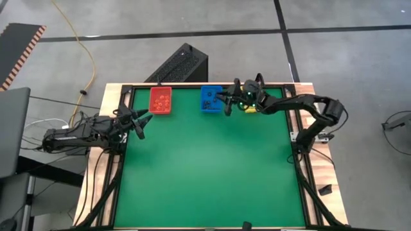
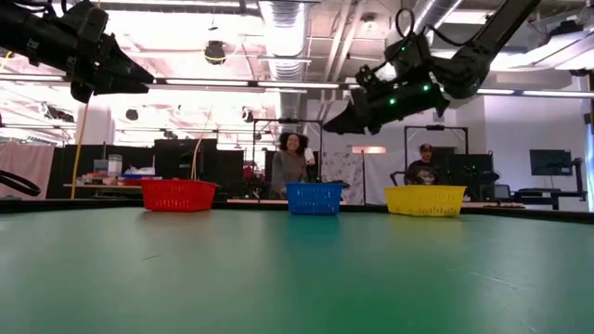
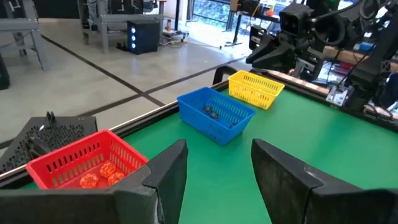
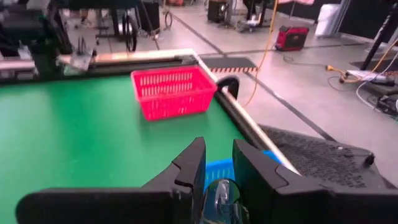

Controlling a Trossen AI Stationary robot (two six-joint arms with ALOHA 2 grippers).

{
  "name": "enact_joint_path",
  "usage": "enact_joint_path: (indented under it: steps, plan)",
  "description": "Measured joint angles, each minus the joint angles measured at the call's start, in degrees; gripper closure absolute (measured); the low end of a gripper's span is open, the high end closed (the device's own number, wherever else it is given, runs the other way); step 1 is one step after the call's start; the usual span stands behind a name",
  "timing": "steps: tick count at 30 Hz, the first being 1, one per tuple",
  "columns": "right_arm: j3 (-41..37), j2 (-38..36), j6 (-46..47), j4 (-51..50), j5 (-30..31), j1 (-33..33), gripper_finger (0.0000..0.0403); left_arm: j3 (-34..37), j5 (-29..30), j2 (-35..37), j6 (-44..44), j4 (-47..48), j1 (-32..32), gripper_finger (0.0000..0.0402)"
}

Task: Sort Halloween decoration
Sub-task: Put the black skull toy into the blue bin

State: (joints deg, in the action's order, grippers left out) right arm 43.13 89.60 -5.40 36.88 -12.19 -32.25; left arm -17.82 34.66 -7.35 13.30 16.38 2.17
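Note:
Three small bins stand along the far edge of the green table: a red bin (image 1: 161,101) holding orange-brown trinkets (image 3: 99,174), a blue bin (image 1: 210,98) holding dark trinkets (image 3: 211,112), and a yellow bin (image 3: 255,87) that my right arm partly covers in the high view. My right gripper (image 1: 226,104) hovers over the blue bin's right side (image 4: 217,171), its fingers nearly shut on a small dark glossy trinket. My left gripper (image 3: 217,180) waits open at the table's left edge (image 1: 142,120), nothing between its fingers. My right gripper pinches the small dark trinket (image 4: 221,194) between its two fingers. They point nearly level, coming from the table's right side. The trinket is lifted clear, above the blue bin. Which part of it the fingers have is too small to tell.
The green mat (image 1: 205,173) stretches toward the near edge, framed by a black rail and wooden border. A black grille box (image 1: 183,64) sits on the floor beyond the far edge. Two people (image 2: 292,158) show in the room behind the bins.

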Motion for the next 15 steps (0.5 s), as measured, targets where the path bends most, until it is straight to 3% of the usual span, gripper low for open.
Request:
enact_joint_path:
  steps: [8, 15]
  plan:
    - [-0.02, 7.71, -0.65, 8.36, -0.11, 0.2, 0.03, 0.02, 0.0, 0.0, -0.5, 4.88, 0.02, 0.0233]
    - [0.79, 9.19, -0.65, 9.88, -1.29, -1.36, 0.03, 0.02, 0.06, -0.01, -0.57, 7.61, 0.02, 0.0233]
